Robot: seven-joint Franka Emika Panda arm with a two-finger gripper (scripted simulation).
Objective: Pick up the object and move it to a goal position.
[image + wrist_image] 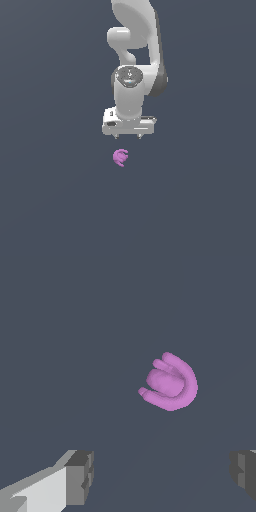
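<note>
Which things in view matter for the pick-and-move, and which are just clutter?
Belongs to the job:
- purple object, a small curled lump with prongs, lying apart from the arm
- gripper, fingers spread wide, holding nothing

Just lying about:
- nothing else shows; only the plain dark surface under everything. No goal marker is visible in either view.

Flat, even, rather dim light fills both renders, with soft shading on the white arm (134, 65) and the purple object (170, 382), no cast shadows or glare on the dark ground, and sharp, undistorted edges throughout.
</note>
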